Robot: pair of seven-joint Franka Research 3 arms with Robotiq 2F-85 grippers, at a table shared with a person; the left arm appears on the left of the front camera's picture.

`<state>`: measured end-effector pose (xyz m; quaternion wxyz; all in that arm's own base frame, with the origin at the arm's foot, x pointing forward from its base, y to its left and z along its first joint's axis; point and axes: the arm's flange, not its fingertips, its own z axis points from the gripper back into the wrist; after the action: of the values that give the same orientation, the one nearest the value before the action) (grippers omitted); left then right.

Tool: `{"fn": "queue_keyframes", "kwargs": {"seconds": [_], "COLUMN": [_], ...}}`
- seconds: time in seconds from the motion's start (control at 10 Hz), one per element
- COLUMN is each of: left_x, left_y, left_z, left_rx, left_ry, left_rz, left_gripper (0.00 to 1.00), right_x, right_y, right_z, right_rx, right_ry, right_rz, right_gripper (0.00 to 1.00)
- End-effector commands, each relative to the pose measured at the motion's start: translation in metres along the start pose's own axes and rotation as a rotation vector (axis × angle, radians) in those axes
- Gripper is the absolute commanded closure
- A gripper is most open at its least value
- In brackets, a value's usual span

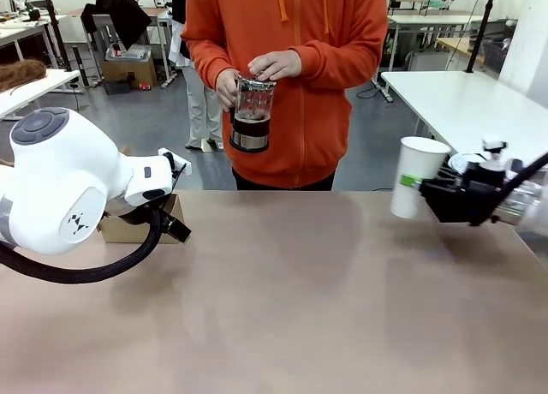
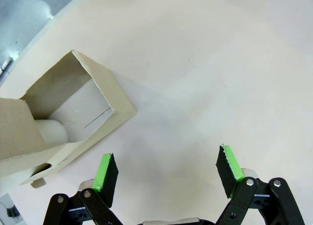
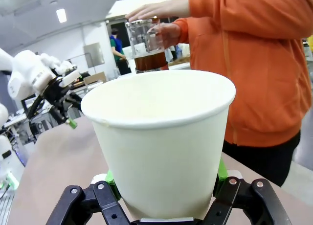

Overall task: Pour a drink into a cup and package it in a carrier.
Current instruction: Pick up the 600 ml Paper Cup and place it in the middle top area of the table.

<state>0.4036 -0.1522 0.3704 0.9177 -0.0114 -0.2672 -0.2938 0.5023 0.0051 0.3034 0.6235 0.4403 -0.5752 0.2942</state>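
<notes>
Paper this thin makes the cup (image 3: 161,137) light, seemingly empty and easy to crush, so a gentle hold on its tapered wall, below the stiffer rolled rim, seems wisest. The right pincer (image 3: 166,178) is clamped there from both sides, cup upright at the desk's (image 1: 282,274) right side. The left pincer (image 2: 168,168) gapes wide and empty above bare desk, just beside the carrier (image 2: 73,117). The drink (image 1: 251,128) sits in the person's press pot (image 1: 252,103).
</notes>
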Motion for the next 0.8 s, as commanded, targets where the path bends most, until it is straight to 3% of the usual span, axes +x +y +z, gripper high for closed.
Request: {"fn": "queue_keyframes", "kwargs": {"seconds": [0.0,0.3,0.7], "left_x": [0.0,0.0,0.0], "left_y": [0.0,0.0,0.0], "left_z": [0.0,0.0,0.0], "left_rx": [-0.001,-0.001,-0.001], "left_ry": [-0.001,-0.001,-0.001], "left_rz": [0.001,0.001,0.001], "left_gripper": [0.0,0.0,0.0], "right_x": [-0.004,-0.031,-0.058], "right_y": [-0.004,-0.005,-0.022], "right_z": [-0.053,-0.126,-0.164], "right_rx": [-0.035,-0.073,-0.106], "right_ry": [-0.004,-0.019,0.015], "right_rz": [-0.034,0.024,0.08], "right_gripper": [0.2,0.2,0.2]}}
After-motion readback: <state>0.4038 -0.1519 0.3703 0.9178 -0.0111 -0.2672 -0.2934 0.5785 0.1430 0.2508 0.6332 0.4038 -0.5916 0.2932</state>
